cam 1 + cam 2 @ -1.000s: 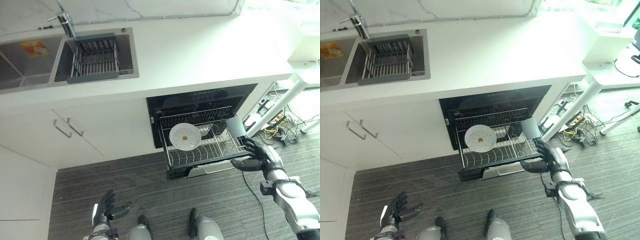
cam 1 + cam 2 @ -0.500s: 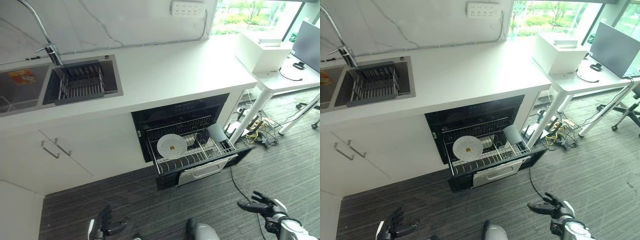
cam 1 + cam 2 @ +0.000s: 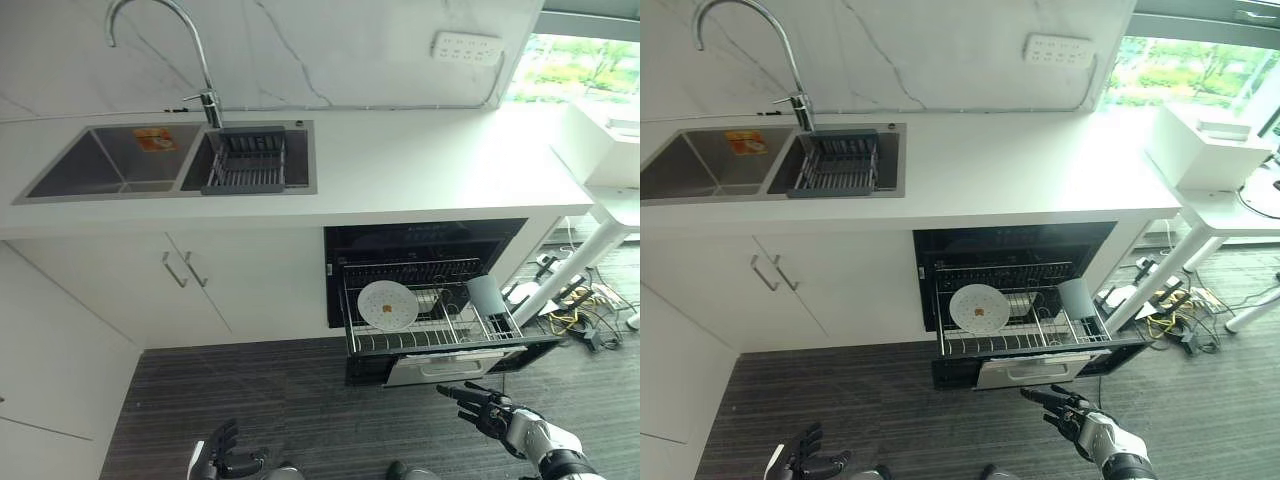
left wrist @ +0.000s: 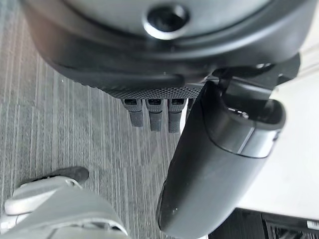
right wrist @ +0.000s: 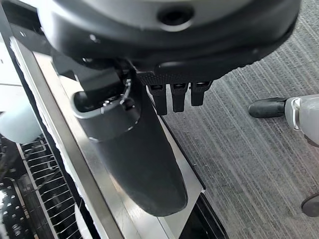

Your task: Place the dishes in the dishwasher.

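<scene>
The dishwasher [image 3: 425, 245] under the counter stands open with its wire rack [image 3: 432, 330] pulled out. A white plate [image 3: 388, 305] stands upright in the rack's left half, and a grey cup [image 3: 485, 295] sits upside down at its right end. My right hand [image 3: 492, 408] hovers low over the floor just in front of the rack's right front corner, open with spread fingers, touching nothing. Its wrist view shows the thumb [image 5: 134, 154] over the rack's front edge [image 5: 75, 164]. My left hand [image 3: 225, 462] hangs open near the floor at lower left, holding nothing.
A double sink [image 3: 165, 160] with a grey drain basket [image 3: 245, 162] and tall faucet [image 3: 205, 95] sits in the white counter [image 3: 440, 165]. Cabinet doors with handles [image 3: 185, 268] lie left of the dishwasher. A white table leg and cables [image 3: 575, 310] are at the right.
The camera has shifted, and more of the counter and sink shows. My right hand, earlier at the rack's right front corner, has come away and now sits lower, in front of it.
</scene>
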`<state>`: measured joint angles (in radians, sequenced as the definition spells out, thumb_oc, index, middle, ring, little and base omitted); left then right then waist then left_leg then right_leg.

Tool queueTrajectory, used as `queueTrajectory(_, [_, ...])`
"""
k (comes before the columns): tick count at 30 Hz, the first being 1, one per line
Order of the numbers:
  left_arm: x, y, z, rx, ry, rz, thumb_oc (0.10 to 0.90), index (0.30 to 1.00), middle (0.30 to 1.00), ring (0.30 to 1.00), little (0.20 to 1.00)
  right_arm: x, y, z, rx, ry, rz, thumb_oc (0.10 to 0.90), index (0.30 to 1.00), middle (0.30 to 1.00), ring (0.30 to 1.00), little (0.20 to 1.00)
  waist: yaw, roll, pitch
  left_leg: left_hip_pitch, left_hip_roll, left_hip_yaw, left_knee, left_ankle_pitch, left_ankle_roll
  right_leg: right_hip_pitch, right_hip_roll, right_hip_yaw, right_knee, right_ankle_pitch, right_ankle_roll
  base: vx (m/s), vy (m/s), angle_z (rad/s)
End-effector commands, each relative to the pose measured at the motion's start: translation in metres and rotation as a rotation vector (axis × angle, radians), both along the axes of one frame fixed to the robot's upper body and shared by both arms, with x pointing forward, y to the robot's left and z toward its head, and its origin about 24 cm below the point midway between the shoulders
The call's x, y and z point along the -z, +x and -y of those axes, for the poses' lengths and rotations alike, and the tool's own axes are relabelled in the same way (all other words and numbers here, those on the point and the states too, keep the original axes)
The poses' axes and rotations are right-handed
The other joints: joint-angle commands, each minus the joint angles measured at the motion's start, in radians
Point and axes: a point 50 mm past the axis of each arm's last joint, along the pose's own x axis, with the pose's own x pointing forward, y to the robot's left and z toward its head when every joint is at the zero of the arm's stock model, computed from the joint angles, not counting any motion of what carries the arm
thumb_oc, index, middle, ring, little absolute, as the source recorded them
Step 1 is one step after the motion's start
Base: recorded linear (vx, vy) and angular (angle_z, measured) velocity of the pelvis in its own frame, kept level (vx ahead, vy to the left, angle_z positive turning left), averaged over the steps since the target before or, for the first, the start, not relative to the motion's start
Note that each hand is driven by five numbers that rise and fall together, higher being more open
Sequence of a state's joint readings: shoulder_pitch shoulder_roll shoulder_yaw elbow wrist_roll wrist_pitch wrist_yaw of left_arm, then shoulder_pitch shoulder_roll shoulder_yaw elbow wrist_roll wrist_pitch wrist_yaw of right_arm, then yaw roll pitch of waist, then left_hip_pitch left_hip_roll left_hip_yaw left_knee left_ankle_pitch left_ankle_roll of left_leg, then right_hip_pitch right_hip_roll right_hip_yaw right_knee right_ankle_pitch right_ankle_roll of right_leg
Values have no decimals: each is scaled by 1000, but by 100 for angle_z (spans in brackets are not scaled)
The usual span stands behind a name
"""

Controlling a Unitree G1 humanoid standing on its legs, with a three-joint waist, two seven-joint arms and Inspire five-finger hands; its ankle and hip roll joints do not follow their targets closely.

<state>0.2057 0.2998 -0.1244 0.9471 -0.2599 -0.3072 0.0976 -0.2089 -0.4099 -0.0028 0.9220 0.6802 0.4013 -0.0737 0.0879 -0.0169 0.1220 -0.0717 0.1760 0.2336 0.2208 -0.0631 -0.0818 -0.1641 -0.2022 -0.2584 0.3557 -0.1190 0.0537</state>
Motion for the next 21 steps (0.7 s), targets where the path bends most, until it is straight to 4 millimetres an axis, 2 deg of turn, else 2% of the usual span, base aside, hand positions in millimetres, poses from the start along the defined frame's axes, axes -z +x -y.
queueTrajectory(1, [-17,33,-9,116,81,118,800,900,900,900,900,-24,24,22,16,-67,102,800,900,900,900,900,10,-13,11,-11,10,-81,79,-152,-16,86,-16,-1,-56,-51,84,51,21,13])
queueTrajectory(5, [-13,27,-12,87,91,80,800,900,900,900,900,-35,35,39,49,-130,72,800,900,900,900,900,48,-1,13,-14,-5,-104,79,-149,-14,94,-28,-22,-56,-49,86,87,42,17])
queueTrajectory(9, [-12,26,-13,93,97,71,800,900,900,900,900,-62,61,50,65,-191,112,800,900,900,900,900,79,9,28,-34,-23,-127,79,-140,-13,91,-47,-46,-56,-40,89,27,40,26])
queueTrajectory(11, [-13,28,-13,89,94,82,800,900,900,900,900,-84,77,59,90,-246,183,800,900,900,900,900,94,18,41,-49,-34,-140,79,-135,-13,86,-62,-59,-56,-32,94,1,58,18])
queueTrajectory(14, [-15,32,-12,87,93,95,800,900,900,900,900,-111,90,74,114,-301,250,800,900,900,900,900,110,35,58,-72,-54,-157,79,-128,-9,76,-84,-76,-56,-19,103,1,79,23])
queueTrajectory(17, [-16,33,-13,73,94,104,800,900,900,900,900,-128,95,85,121,-335,287,800,900,900,900,900,122,49,69,-89,-71,-173,79,-120,-5,69,-104,-89,-56,-8,111,22,71,27])
queueTrajectory(21, [-17,31,-14,95,89,105,800,900,900,900,900,-167,102,108,182,-402,369,800,900,900,900,900,148,80,101,-112,-99,-206,79,-114,0,67,-136,-108,-56,0,126,47,75,24])
